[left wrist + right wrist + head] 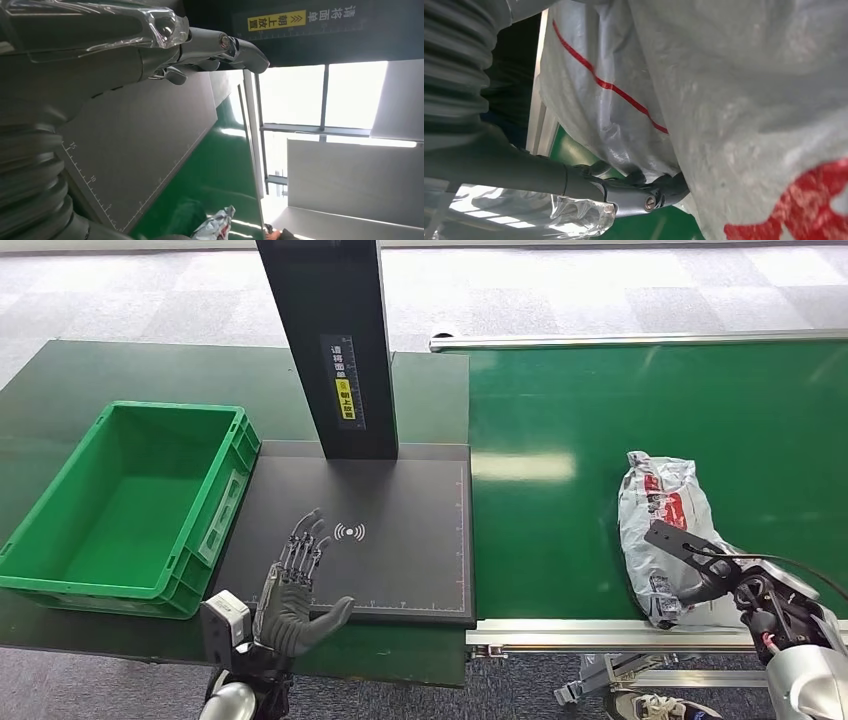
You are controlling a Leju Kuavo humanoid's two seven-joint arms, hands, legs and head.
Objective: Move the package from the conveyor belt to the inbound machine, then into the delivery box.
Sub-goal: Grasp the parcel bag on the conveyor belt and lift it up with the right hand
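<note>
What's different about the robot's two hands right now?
The left hand is spread flat with nothing in it; the right hand is wrapped around the grey plastic package. The left hand is over the black scanner pad; the right hand is over the green conveyor belt. Both are dark, many-fingered hands on silver arms.

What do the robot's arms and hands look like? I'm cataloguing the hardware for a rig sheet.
The arms are silver metal near the wrists. The left hand is dark grey, with slim black segmented fingers and a thick grey thumb. The right hand is dark too, with black cables looping over its wrist. In the wrist views, each has a grey ribbed cover and clear plastic film wrapped near the base of the fingers.
</note>
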